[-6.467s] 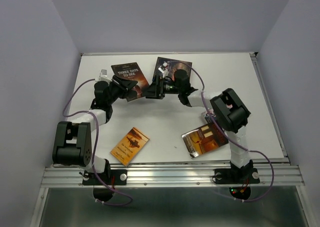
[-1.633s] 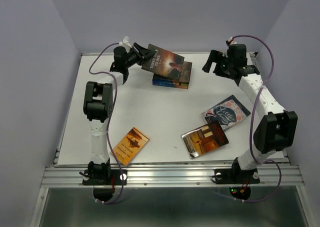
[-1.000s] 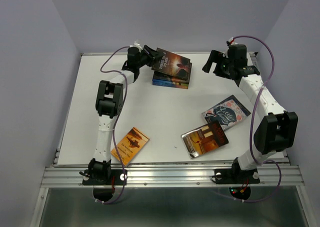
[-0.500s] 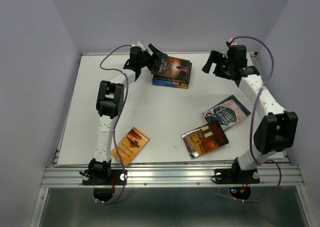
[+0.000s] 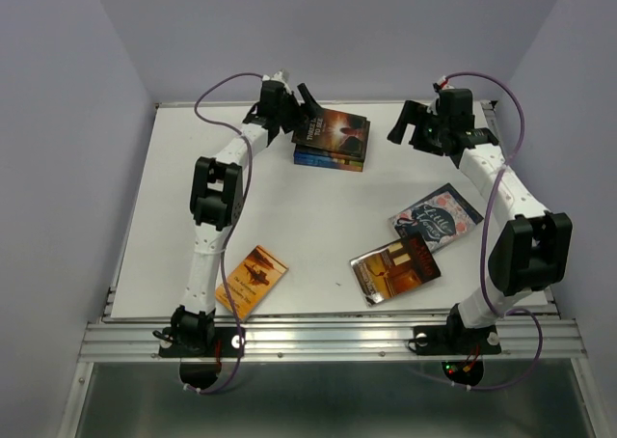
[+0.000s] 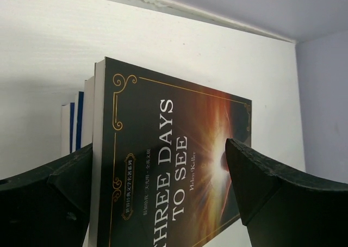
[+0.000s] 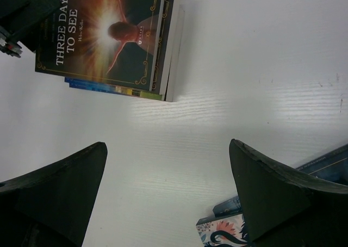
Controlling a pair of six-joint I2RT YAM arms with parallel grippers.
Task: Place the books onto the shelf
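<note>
left fingers (image 6: pixel 43 203) spread wide, released, flanking "three days to see" book (image 5: pixel 335 127) lying flat atop bk stack (image 5: pixel 324 158) at far tabletop (image 5: pixel 308 226); right fingers (image 7: pixel 54 187) wide open, empty, above tabletop nr stack; orange book (image 5: pixel 251 280) near front edge

Top book (image 5: pixel 335 129) — dark brown, gold-bordered.

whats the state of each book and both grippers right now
Three Days to See: closed, face up, topping the stack
stack: closed books lying flat
orange book: closed, flat on the table
amber book: closed, flat on the table
patterned book: closed, flat on the table
left gripper: open, straddling Three Days to See
right gripper: open, empty
</note>
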